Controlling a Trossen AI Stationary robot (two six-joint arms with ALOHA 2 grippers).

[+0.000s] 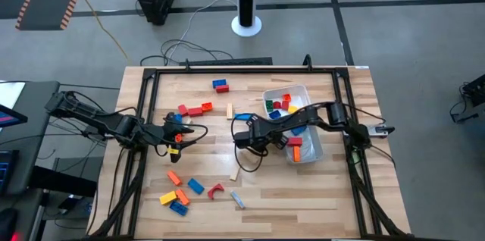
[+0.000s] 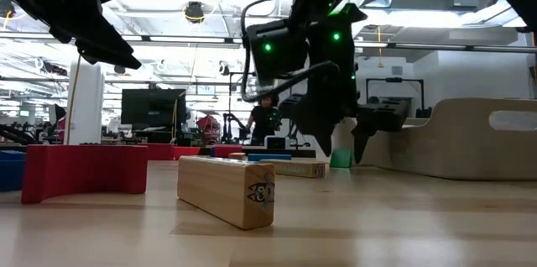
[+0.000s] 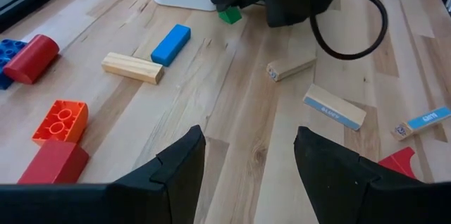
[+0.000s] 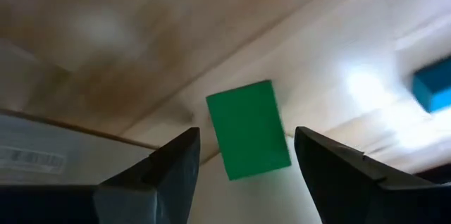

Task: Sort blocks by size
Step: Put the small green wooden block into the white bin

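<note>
Green and close against the lens, a small block (image 4: 248, 129) lies on the wood just ahead of the right gripper (image 4: 246, 175), whose fingers stand spread to either side of it and grip nothing. From above, that gripper (image 1: 244, 136) sits near the table's middle, just beside the white tub (image 1: 312, 150).

Sorting looks partly done (a judgement from how things lie): the tub already holds a cluster of blocks (image 1: 282, 106), red, blue, yellow and green, while many more are loose on the table (image 1: 318, 195). One group (image 1: 195, 110) lies left of centre and another (image 1: 178, 194) toward the near left corner, with tan bars scattered between. Most of the work seems left.

Over those left-hand blocks hangs the left gripper (image 1: 180, 136), fingers apart and empty.

The right wrist view shows the green block most plainly; the high view hides it under the arm. At table height, a tan bar (image 2: 226, 190) and a red block (image 2: 84, 179) stand large, though the tub's contents cannot be seen there. Looking across from the left wrist, the blue bar (image 3: 171, 44) and the green block appear by the tub.
</note>
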